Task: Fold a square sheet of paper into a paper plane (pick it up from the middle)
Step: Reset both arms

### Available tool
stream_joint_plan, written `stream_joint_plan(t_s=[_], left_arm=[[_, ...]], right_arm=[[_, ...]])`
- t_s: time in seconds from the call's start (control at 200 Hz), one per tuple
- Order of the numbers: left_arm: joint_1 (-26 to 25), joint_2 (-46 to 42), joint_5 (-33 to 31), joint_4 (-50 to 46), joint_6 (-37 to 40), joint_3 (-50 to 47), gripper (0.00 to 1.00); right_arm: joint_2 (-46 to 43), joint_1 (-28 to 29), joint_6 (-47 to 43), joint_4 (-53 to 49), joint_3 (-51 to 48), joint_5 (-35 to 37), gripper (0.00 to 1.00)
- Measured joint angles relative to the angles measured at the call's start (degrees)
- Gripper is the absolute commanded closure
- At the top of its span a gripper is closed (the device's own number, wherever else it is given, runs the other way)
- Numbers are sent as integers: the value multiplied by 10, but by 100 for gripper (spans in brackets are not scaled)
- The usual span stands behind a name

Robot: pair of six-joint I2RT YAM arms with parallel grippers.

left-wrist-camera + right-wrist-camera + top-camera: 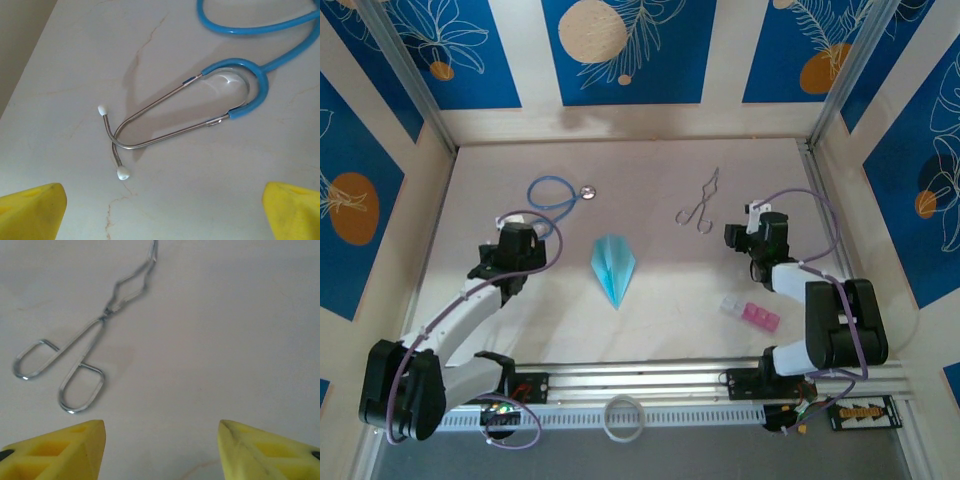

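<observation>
The paper plane lay in the middle of the tabletop, between the left tool and the right tool, both wide apart and empty, so a careless push could squash its folds.

The right gripper hangs over the pale table, its two yellow fingers spread wide with bare surface between them; farther off and to the left lie metal tongs, flat on the table; their two loop handles point near-left; their tips run far, past the frame's edge.
</observation>
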Motion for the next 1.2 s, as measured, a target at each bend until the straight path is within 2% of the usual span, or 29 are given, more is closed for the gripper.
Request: stream_joint_plan(t_s=[0.185, 0.25, 0.38, 0.46, 0.465, 0.475, 0.49, 0.655, 0.995, 1.155, 1.2], left_arm=[[9, 0, 4, 41, 14, -5, 0], [12, 0, 6, 52, 16, -5, 0], [13, 10, 8, 74, 32, -7, 0], [15, 22, 8, 99, 47, -13, 0], [15, 23, 8, 101, 49, -14, 0], [16, 25, 8, 104, 50, -15, 0], [16, 28, 8, 110, 53, -18, 0], [27, 74, 16, 197, 85, -47, 0], [37, 199, 99, 451, 159, -80, 0], [90, 244, 162, 569, 159, -108, 0], [99, 250, 172, 575, 156, -115, 0]], right_arm=[[0, -40, -1, 41, -2, -98, 41], [4, -38, -3, 85, -15, -113, 38], [45, -8, -6, 170, -56, -106, 32], [64, -4, -2, 171, -59, -86, 29], [64, -4, -1, 171, -59, -85, 17], [66, -5, 1, 172, -59, -82, 5], [66, -5, 1, 173, -59, -80, 0], [66, -8, 11, 187, -57, -44, 1], [66, -5, 16, 203, -57, -6, 1], [66, -5, 16, 203, -57, -4, 1], [66, -4, 16, 203, -57, -3, 1]])
